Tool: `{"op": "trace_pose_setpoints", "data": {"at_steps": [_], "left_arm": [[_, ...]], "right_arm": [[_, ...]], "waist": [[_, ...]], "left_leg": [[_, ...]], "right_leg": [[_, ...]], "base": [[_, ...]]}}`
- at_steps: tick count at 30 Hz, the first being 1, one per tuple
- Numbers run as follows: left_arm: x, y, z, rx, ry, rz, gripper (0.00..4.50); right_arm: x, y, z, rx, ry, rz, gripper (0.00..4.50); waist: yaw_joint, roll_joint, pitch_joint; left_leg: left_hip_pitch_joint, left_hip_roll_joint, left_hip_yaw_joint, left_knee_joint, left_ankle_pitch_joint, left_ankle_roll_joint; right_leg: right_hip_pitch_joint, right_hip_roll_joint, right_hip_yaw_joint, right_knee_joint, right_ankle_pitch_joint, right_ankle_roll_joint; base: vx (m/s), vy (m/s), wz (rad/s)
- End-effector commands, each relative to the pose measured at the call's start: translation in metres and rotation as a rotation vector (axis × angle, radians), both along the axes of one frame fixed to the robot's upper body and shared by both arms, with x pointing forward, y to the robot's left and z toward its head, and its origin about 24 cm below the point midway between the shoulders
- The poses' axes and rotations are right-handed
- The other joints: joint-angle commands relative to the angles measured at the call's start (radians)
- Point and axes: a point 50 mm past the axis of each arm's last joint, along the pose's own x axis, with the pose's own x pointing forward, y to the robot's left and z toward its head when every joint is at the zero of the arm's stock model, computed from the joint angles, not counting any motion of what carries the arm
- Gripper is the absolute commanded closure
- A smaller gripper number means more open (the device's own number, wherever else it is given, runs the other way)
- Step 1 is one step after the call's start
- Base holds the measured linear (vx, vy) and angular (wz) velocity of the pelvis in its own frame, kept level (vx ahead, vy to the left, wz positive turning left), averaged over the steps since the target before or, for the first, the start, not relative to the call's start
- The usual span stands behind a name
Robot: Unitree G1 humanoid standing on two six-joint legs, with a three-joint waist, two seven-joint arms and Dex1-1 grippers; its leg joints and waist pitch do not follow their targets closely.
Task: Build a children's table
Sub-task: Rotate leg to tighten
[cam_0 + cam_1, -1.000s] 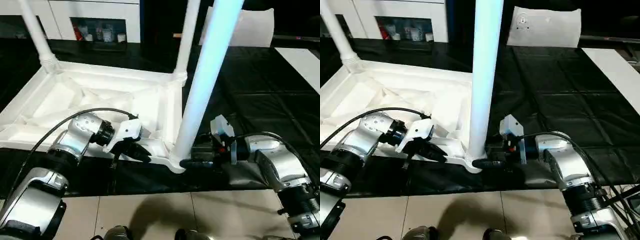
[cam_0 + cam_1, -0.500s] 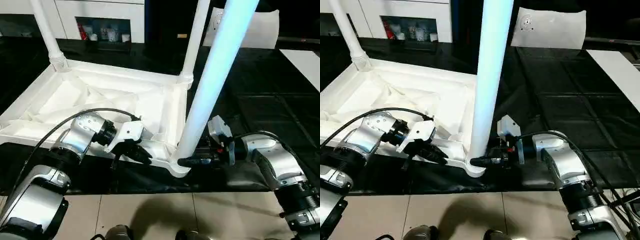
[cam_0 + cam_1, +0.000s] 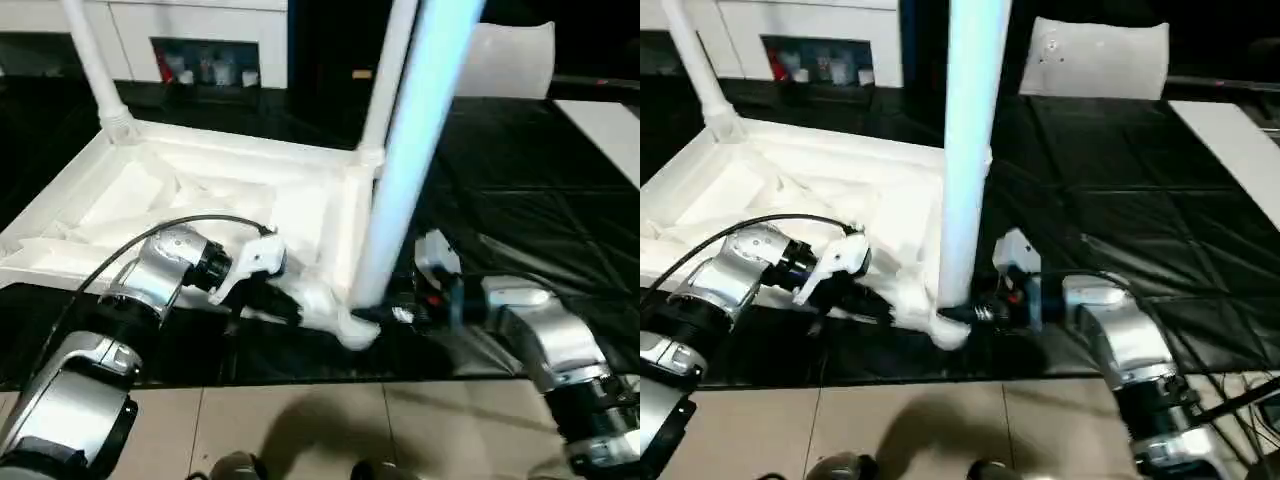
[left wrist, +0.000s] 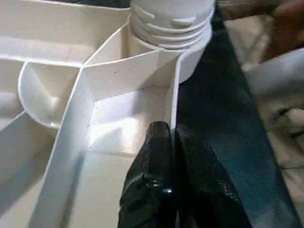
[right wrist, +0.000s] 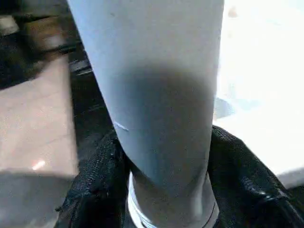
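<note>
The white tabletop lies upside down on the black mat, ribbed underside up. Thin legs stand in its far left socket and far right socket. A third leg rises from the near right corner socket, close to the camera. My left gripper is shut on the tabletop's thin near rim wall beside that corner; its fingers pinch the wall just below the leg's threaded base. My right gripper clasps the base of the near leg, with a black finger against each side.
A white cabinet with glass doors stands at the back. A flat white board lies at the right on the black mat. A white bag sits behind. Tiled floor borders the mat's near edge.
My right gripper's fingers have closed in on the near leg's base. The left gripper has kept its hold on the rim. The view has shifted slightly.
</note>
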Motion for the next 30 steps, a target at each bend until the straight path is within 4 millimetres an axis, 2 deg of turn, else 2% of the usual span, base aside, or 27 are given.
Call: {"op": "trace_pose_setpoints", "data": {"at_steps": [1, 2, 3, 4, 5, 6, 7, 8, 9, 10, 11, 12, 13, 14, 15, 16, 17, 18, 19, 20, 21, 22, 23, 24, 26, 28, 30], "left_arm": [[0.008, -0.032, 0.002, -0.096, -0.053, 0.116, 4.50], [0.008, -0.032, 0.002, -0.096, -0.053, 0.116, 4.50], [0.013, -0.043, 0.001, -0.126, -0.063, 0.215, 4.50], [0.018, -0.055, 0.002, -0.147, -0.079, 0.319, 4.50], [0.022, -0.061, 0.003, -0.154, -0.089, 0.382, 4.50], [0.023, -0.067, 0.004, -0.159, -0.097, 0.422, 4.50], [0.024, -0.070, 0.004, -0.162, -0.103, 0.441, 4.50], [0.027, -0.078, 0.006, -0.168, -0.129, 0.491, 4.50], [0.030, -0.088, 0.008, -0.175, -0.166, 0.555, 4.50], [0.030, -0.088, 0.008, -0.175, -0.166, 0.555, 4.50], [0.030, -0.090, 0.009, -0.177, -0.176, 0.574, 4.50], [0.029, -0.093, 0.011, -0.173, -0.198, 0.571, 4.50], [0.029, -0.093, 0.011, -0.170, -0.203, 0.566, 4.50], [0.027, -0.093, 0.010, -0.165, -0.204, 0.554, 4.50], [0.027, -0.092, 0.010, -0.162, -0.203, 0.548, 4.50], [0.026, -0.090, 0.009, -0.153, -0.206, 0.544, 4.50], [0.026, -0.088, 0.008, -0.145, -0.210, 0.541, 4.50], [0.025, -0.085, 0.008, -0.138, -0.215, 0.538, 4.50], [0.025, -0.080, 0.007, -0.133, -0.215, 0.530, 4.50], [0.025, -0.078, 0.006, -0.131, -0.215, 0.528, 4.50], [0.025, -0.075, 0.006, -0.129, -0.214, 0.525, 4.50], [0.023, -0.065, 0.005, -0.123, -0.221, 0.487, 4.50], [0.023, -0.063, 0.005, -0.122, -0.222, 0.479, 4.50], [0.021, -0.055, 0.004, -0.115, -0.223, 0.445, 4.50], [0.019, -0.049, 0.003, -0.112, -0.216, 0.416, 4.50], [0.017, -0.039, 0.003, -0.100, -0.215, 0.359, 4.50], [0.015, -0.033, 0.003, -0.089, -0.204, 0.326, 4.50]], "right_arm": [[-0.004, 0.031, -0.014, 0.018, 0.072, -0.026, 2.50], [-0.004, 0.031, -0.014, 0.018, 0.072, -0.026, 2.51], [0.003, 0.046, -0.015, 0.049, 0.093, -0.141, 2.52], [0.010, 0.061, -0.016, 0.072, 0.118, -0.252, 2.52], [0.014, 0.071, -0.016, 0.082, 0.136, -0.320, 2.52], [0.017, 0.077, -0.016, 0.080, 0.144, -0.371, 2.52], [0.019, 0.080, -0.016, 0.079, 0.149, -0.398, 2.52], [0.024, 0.088, -0.017, 0.073, 0.166, -0.476, 2.52], [0.031, 0.100, -0.016, 0.075, 0.176, -0.557, 2.52], [0.031, 0.100, -0.016, 0.075, 0.176, -0.557, 2.52], [0.033, 0.102, -0.015, 0.084, 0.172, -0.567, 2.52], [0.036, 0.105, -0.009, 0.119, 0.145, -0.581, 1.96], [0.037, 0.104, -0.008, 0.132, 0.140, -0.602, 1.82], [0.038, 0.103, -0.006, 0.143, 0.133, -0.608, 1.77], [0.038, 0.102, -0.005, 0.147, 0.130, -0.611, 1.66], [0.039, 0.100, -0.004, 0.148, 0.115, -0.609, 1.52], [0.039, 0.098, -0.004, 0.149, 0.102, -0.608, 1.52], [0.039, 0.094, -0.003, 0.153, 0.089, -0.608, 1.35], [0.039, 0.088, -0.002, 0.164, 0.067, -0.595, 1.28], [0.039, 0.086, -0.001, 0.168, 0.060, -0.590, 1.17], [0.038, 0.082, 0.000, 0.176, 0.044, -0.581, 0.95], [0.036, 0.067, 0.002, 0.180, -0.014, -0.547, 0.88], [0.036, 0.064, 0.002, 0.170, -0.023, -0.544, 0.88], [0.036, 0.050, 0.000, 0.122, -0.055, -0.526, 0.71], [0.034, 0.041, 0.000, 0.119, -0.052, -0.504, 0.51], [0.033, 0.024, 0.001, 0.073, -0.089, -0.480, 0.37], [0.032, 0.014, 0.004, 0.077, -0.105, -0.465, 0.16]], "waist": [[-0.016, 0.005, -0.041], [-0.027, 0.004, -0.043], [-0.038, 0.004, -0.043], [-0.052, 0.013, -0.041], [-0.058, 0.016, -0.041], [-0.075, 0.013, -0.040], [-0.081, 0.018, -0.042], [-0.092, 0.029, -0.038], [-0.100, 0.042, -0.032], [-0.096, 0.051, -0.028], [-0.079, 0.052, -0.025], [-0.039, 0.035, -0.029], [-0.047, -0.002, -0.038], [-0.044, -0.045, -0.045], [-0.037, -0.030, -0.041], [-0.022, -0.008, -0.041], [-0.029, 0.002, -0.045], [-0.045, 0.020, -0.056], [-0.048, 0.025, -0.058], [-0.049, 0.024, -0.064], [-0.056, 0.013, -0.063], [-0.055, 0.012, -0.065], [-0.058, 0.012, -0.066], [-0.058, 0.013, -0.069], [-0.056, 0.014, -0.074], [-0.054, 0.009, -0.080], [-0.047, 0.009, -0.080]], "left_leg": [[0.039, 0.052, -0.045, -0.074, -0.475, -0.046], [0.038, 0.049, -0.053, -0.075, -0.501, -0.051], [0.031, 0.051, -0.058, -0.080, -0.516, -0.051], [0.034, 0.053, -0.061, -0.083, -0.554, -0.066], [0.041, 0.052, -0.066, -0.082, -0.586, -0.071], [0.036, 0.052, -0.074, -0.086, -0.628, -0.074], [0.035, 0.054, -0.077, -0.089, -0.645, -0.075], [0.037, 0.062, -0.082, -0.100, -0.701, -0.076], [0.032, 0.072, -0.086, -0.127, -0.793, -0.090], [0.000, 0.093, -0.075, -0.182, -0.867, -0.101], [-0.021, 0.106, -0.057, -0.215, -0.894, -0.099], [-0.019, 0.098, -0.009, -0.238, -0.856, -0.077], [0.031, 0.069, 0.006, -0.180, -0.749, -0.067], [0.109, 0.000, -0.011, 0.038, -0.425, -0.013], [0.025, 0.006, -0.047, 0.034, -0.184, 0.041], [-0.013, 0.025, -0.059, -0.029, -0.107, 0.015], [-0.016, 0.038, -0.062, -0.056, -0.137, -0.001], [-0.012, 0.054, -0.069, -0.078, -0.233, -0.024], [-0.005, 0.058, -0.068, -0.083, -0.285, -0.032], [0.012, 0.060, -0.061, -0.078, -0.329, -0.034], [-0.002, 0.050, -0.054, -0.080, -0.327, -0.008], [0.000, 0.048, -0.051, -0.077, -0.327, 0.002], [0.000, 0.046, -0.048, -0.072, -0.323, 0.023], [-0.006, 0.047, -0.047, -0.071, -0.276, 0.035], [-0.001, 0.049, -0.040, -0.063, -0.217, 0.058], [-0.012, 0.047, -0.037, -0.057, -0.135, 0.081], [-0.012, 0.046, -0.034, -0.054, -0.093, 0.116]], "right_leg": [[0.006, -0.080, 0.030, -0.109, -0.730, -0.105], [0.010, -0.081, 0.021, -0.115, -0.749, -0.090], [0.016, -0.079, 0.016, -0.114, -0.744, -0.078], [0.009, -0.076, 0.010, -0.113, -0.723, -0.092], [0.006, -0.076, -0.002, -0.118, -0.727, -0.090], [0.021, -0.072, -0.027, -0.124, -0.719, -0.069], [0.029, -0.074, -0.032, -0.124, -0.701, -0.065], [0.035, -0.074, -0.044, -0.124, -0.652, -0.071], [0.048, -0.060, -0.057, -0.104, -0.572, -0.082], [0.080, -0.038, -0.053, -0.017, -0.418, -0.105], [0.095, -0.028, -0.046, 0.054, -0.324, -0.111], [0.087, -0.018, -0.013, 0.104, -0.263, -0.084], [0.036, -0.033, 0.027, 0.042, -0.421, -0.060], [-0.060, -0.136, 0.057, -0.153, -0.900, -0.008], [0.016, -0.168, 0.103, -0.140, -0.963, -0.017], [0.043, -0.133, 0.050, -0.106, -0.826, -0.048], [0.040, -0.105, 0.038, -0.089, -0.713, -0.068], [0.039, -0.065, 0.024, -0.052, -0.475, -0.115], [0.035, -0.062, 0.024, -0.047, -0.397, -0.136], [0.032, -0.065, 0.033, -0.045, -0.273, -0.188], [0.047, -0.064, 0.029, -0.048, -0.258, -0.206], [0.046, -0.065, 0.029, -0.053, -0.281, -0.207], [0.045, -0.071, 0.031, -0.063, -0.317, -0.202], [0.052, -0.073, 0.030, -0.063, -0.293, -0.206], [0.045, -0.072, 0.034, -0.058, -0.215, -0.231], [0.057, -0.070, 0.033, -0.042, -0.110, -0.258], [0.055, -0.071, 0.032, -0.035, -0.036, -0.280]], "base": [[-0.053, 0.014, -0.06], [0.000, 0.000, 0.00], [0.000, 0.000, 0.00], [0.000, 0.000, 0.00], [-0.050, 0.054, -0.12], [-0.050, 0.054, -0.12], [-0.048, 0.070, -0.17], [-0.036, 0.065, -0.11], [-0.036, 0.065, -0.11], [-0.052, 0.037, -0.03], [-0.080, -0.008, 0.12], [-0.080, -0.008, 0.12], [0.012, -0.096, 0.23], [0.053, -0.120, 0.11], [0.053, -0.120, 0.11], [0.069, -0.060, -0.22], [0.094, -0.008, -0.32], [0.121, -0.009, -0.34], [0.000, 0.000, 0.00], [0.000, 0.000, 0.00], [0.000, 0.000, 0.00], [0.000, 0.000, 0.00], [0.000, 0.000, 0.00], [0.000, 0.000, 0.00], [0.000, 0.000, 0.00], [0.000, 0.000, 0.00], [0.000, 0.000, 0.00]]}}
